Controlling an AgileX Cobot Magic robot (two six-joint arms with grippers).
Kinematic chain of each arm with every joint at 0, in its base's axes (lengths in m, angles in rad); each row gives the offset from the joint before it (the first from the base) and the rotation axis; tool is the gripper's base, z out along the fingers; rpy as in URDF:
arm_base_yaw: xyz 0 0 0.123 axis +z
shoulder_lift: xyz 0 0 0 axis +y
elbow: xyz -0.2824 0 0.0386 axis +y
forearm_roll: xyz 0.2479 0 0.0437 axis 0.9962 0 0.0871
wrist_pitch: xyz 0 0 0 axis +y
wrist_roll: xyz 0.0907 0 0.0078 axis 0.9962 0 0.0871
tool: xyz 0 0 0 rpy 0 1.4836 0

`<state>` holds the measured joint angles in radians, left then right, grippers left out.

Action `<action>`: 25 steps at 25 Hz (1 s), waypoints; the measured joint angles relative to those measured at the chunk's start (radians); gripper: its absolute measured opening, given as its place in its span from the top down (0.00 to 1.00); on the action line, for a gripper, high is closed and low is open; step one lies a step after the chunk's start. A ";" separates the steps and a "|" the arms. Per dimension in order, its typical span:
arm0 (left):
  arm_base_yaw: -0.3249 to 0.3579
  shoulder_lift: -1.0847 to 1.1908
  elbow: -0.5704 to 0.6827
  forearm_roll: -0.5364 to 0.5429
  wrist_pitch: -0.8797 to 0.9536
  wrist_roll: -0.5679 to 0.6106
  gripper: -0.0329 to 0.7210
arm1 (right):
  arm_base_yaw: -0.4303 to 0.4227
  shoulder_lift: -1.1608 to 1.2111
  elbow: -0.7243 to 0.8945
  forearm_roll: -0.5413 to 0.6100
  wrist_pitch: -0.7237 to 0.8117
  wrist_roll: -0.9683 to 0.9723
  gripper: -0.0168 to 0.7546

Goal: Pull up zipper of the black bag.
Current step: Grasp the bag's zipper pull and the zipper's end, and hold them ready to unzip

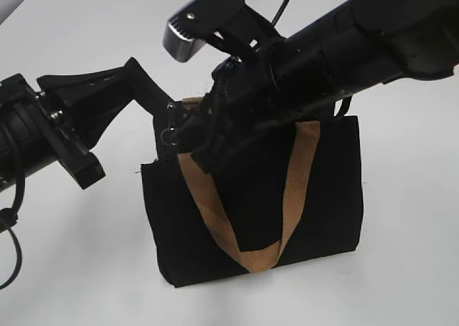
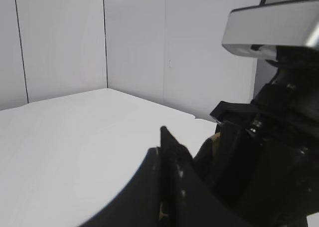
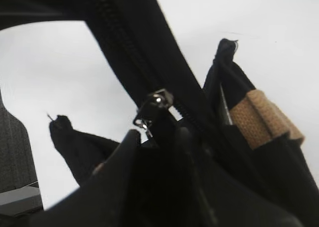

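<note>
The black bag (image 1: pixel 315 197) stands upright on the white table, its tan handle (image 1: pixel 215 218) hanging down the front. My left gripper (image 1: pixel 159 100) is shut on the end of the bag's zipper strip; in the left wrist view its fingers (image 2: pixel 164 142) are pressed together on black fabric. My right gripper (image 1: pixel 192 141) reaches over the bag's top from the right. In the right wrist view the silver zipper (image 3: pixel 155 103) sits on the taut black track just above the fingertips (image 3: pixel 158 134), which are closing on its pull. The tan handle (image 3: pixel 259 117) shows to the right.
The bag stands on a white table (image 1: pixel 86 269) with pale walls behind it. The right arm's silver camera housing (image 2: pixel 271 32) hangs close in front of the left wrist. The right arm covers most of the bag's top edge in the exterior view.
</note>
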<state>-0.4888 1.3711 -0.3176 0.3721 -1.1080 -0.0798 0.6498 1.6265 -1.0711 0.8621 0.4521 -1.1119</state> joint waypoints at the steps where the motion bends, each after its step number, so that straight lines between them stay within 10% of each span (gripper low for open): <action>1: 0.000 0.000 0.000 0.000 -0.001 0.000 0.95 | 0.000 0.001 0.000 0.000 -0.005 0.000 0.75; 8: 0.000 -0.001 0.000 -0.001 0.005 -0.001 0.95 | 0.000 0.001 0.000 -0.001 -0.014 -0.001 0.98; 25: 0.000 -0.001 0.000 -0.049 0.030 -0.015 0.95 | 0.001 -0.094 0.001 -0.079 0.072 -0.001 0.96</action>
<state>-0.4888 1.3702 -0.3176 0.3232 -1.0779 -0.0949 0.6509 1.5323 -1.0701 0.7827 0.5240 -1.1131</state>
